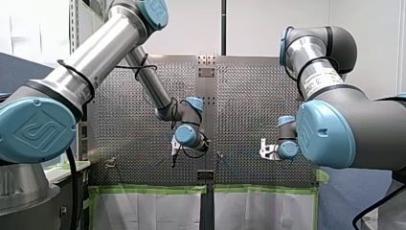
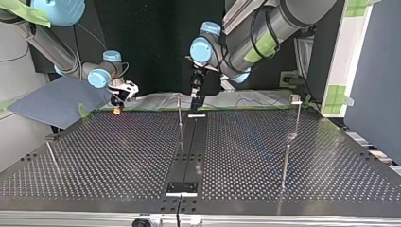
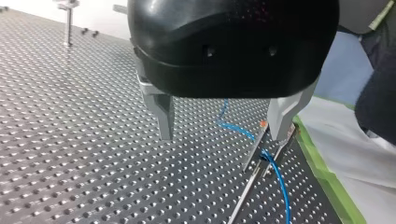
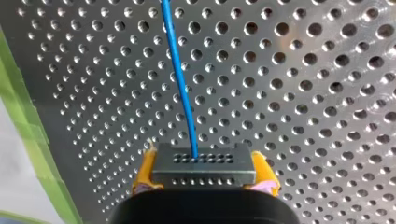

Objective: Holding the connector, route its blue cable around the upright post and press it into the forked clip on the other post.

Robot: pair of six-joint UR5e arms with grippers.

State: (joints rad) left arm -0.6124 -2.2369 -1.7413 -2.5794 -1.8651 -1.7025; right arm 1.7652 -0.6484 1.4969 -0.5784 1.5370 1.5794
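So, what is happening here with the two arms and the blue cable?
My right gripper is shut on the connector, clamped between its yellow pads. The blue cable runs away from it over the perforated table. My left gripper is open and holds nothing. It hovers close beside the forked clip, and the cable appears to lie between the clip's prongs already.

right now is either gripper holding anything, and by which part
My right gripper holds the connector by its two sides, between the yellow pads; the blue cable leaves its front face. My left gripper is open and holds nothing.
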